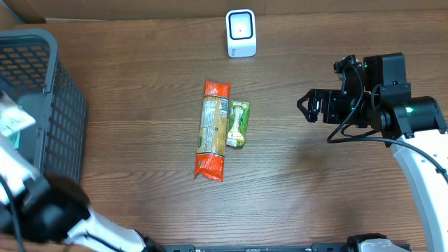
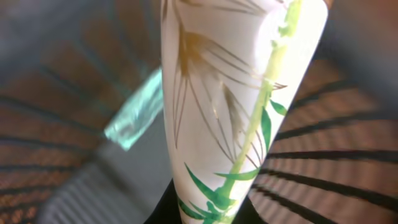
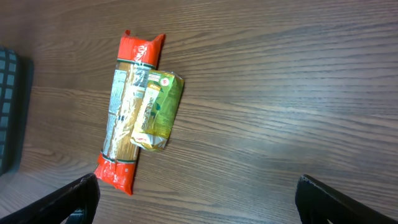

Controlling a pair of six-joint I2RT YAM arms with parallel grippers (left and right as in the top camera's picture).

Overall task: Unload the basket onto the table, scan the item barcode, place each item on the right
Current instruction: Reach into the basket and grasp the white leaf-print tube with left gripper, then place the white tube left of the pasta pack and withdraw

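Wood desk [image 1: 140, 70] carries everything. Dark mesh basket [image 1: 63, 112] at left edge, left arm reaching into it. Left gripper [image 2: 205, 214] closed tight on white packet [image 2: 236, 74] with green plant print, packet inside basket, mesh behind it. Right gripper [image 1: 303, 107] at right side, fingers spread wide, holding nothing, above bare desk. Long pasta bag [image 1: 212, 129] with orange ends mid-desk. Green packet [image 1: 238, 124] touching its right side. White scanner [image 1: 241, 33] upright near far edge, well apart from both.
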